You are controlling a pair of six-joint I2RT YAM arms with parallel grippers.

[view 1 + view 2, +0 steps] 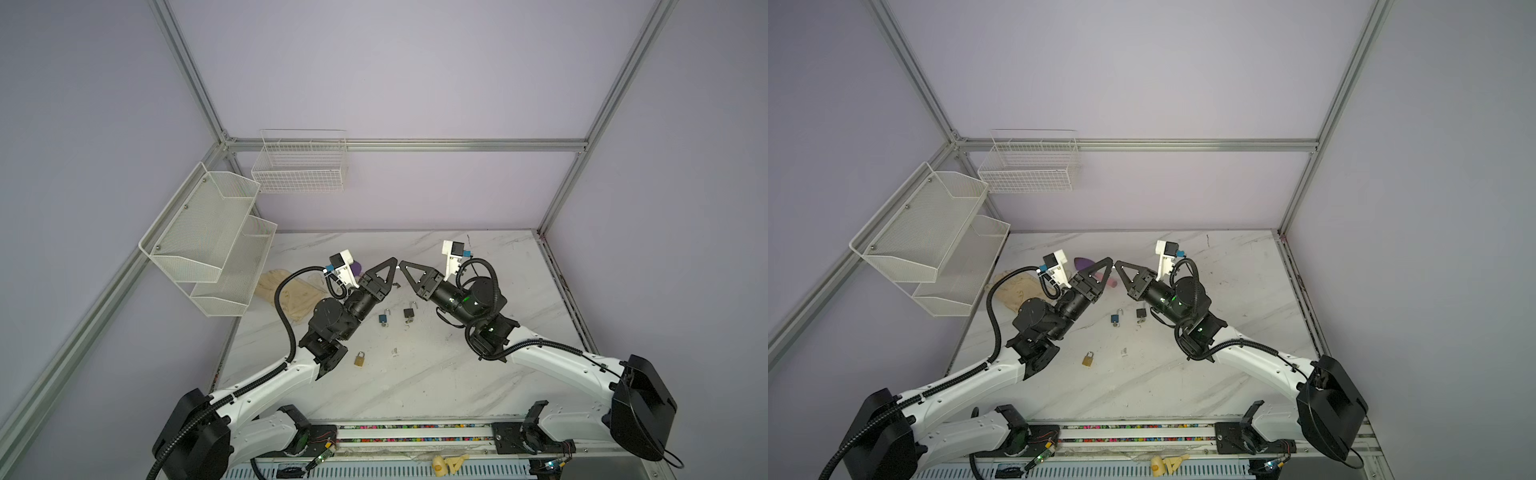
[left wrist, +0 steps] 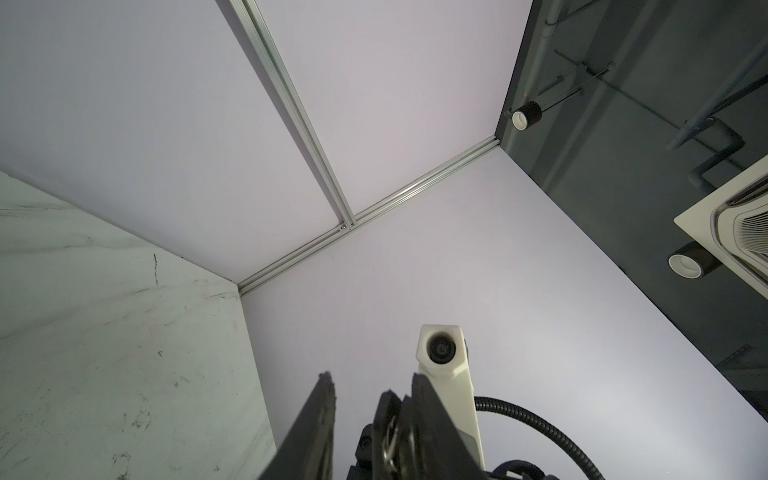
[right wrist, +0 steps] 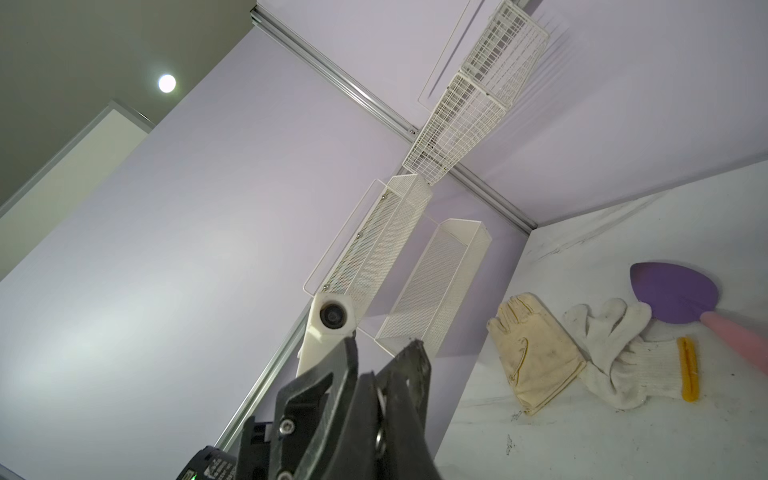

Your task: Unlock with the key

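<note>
Marble table (image 1: 457, 374) enclosed by lilac walls (image 1: 415, 83).
Key (image 1: 398, 267) clenched by right gripper (image 1: 402, 264) above the table; left gripper (image 1: 394, 261) jaws parted.

Just right of the small blue padlock (image 1: 382, 318) lies a black padlock (image 1: 409, 312), with a narrow strip of white marbled tabletop (image 1: 457, 386) between them. Left of it the black-jointed left arm (image 1: 332, 320) crowds close, with cream gloves (image 1: 291, 295) and a white two-tier mesh shelf (image 1: 208, 249) beyond. Behind it, raised, the left gripper (image 1: 395, 261) and right gripper (image 1: 402, 264) meet tip to tip. Toward the arm bases sit a brass padlock (image 1: 360, 359) and a metal scrap (image 1: 395, 352), with bare tabletop open farther right.
</note>
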